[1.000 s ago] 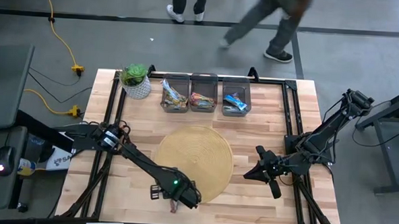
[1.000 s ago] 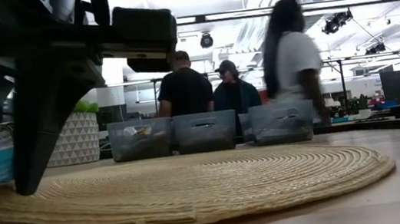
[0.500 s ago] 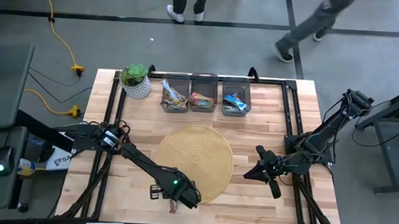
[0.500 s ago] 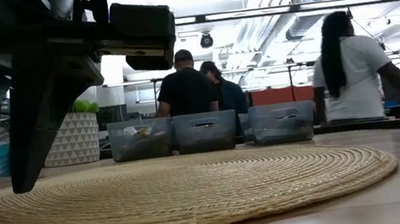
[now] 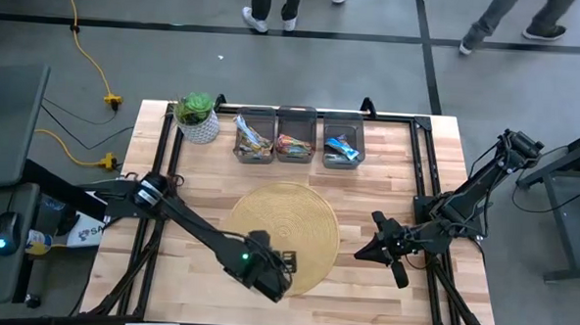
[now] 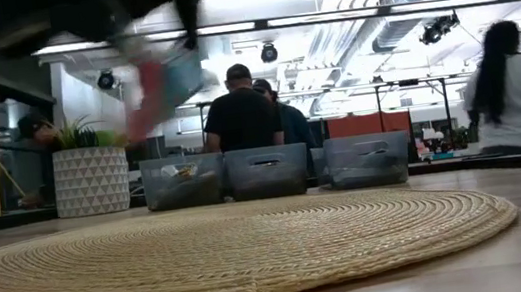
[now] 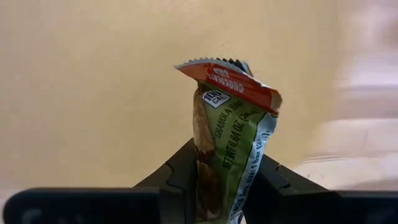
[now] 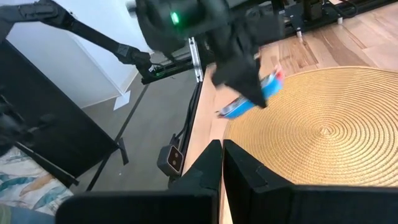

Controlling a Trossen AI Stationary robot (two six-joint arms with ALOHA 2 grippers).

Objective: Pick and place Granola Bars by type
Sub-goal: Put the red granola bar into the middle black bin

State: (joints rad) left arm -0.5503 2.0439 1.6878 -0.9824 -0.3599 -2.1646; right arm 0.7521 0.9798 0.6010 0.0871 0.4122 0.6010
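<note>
My left gripper (image 5: pixel 269 270) hangs over the near edge of the round woven mat (image 5: pixel 283 226), shut on a granola bar (image 7: pixel 230 130) in a green and pale blue wrapper with a red crimped end. The right wrist view shows that bar (image 8: pixel 252 99) under the left gripper (image 8: pixel 239 71), above the mat's edge. More granola bars lie in three grey bins (image 5: pixel 296 135) along the far side. My right gripper (image 5: pixel 365 250) waits shut to the right of the mat, touching nothing. My left gripper pinches the granola bar between its two fingers at the lower part of the wrapper (image 7: pixel 214 180), coming from above. The red crimped end (image 7: pixel 233 81) sticks out past the fingertips. The bar is lifted clear of table and mat, slanting below the gripper.
A potted plant (image 5: pixel 198 117) stands at the far left corner beside the bins. A black frame rail (image 5: pixel 422 178) runs along the table's sides. People stand and walk beyond the far edge (image 6: pixel 242 118). The mat's middle (image 6: pixel 243 244) is bare.
My left gripper has risen from the table near the near edge and moved a little toward the far edge, over the mat's rim. The granola bar, which lay on the wood by the near edge, is now lifted clear in its fingers. People behind have walked on.
</note>
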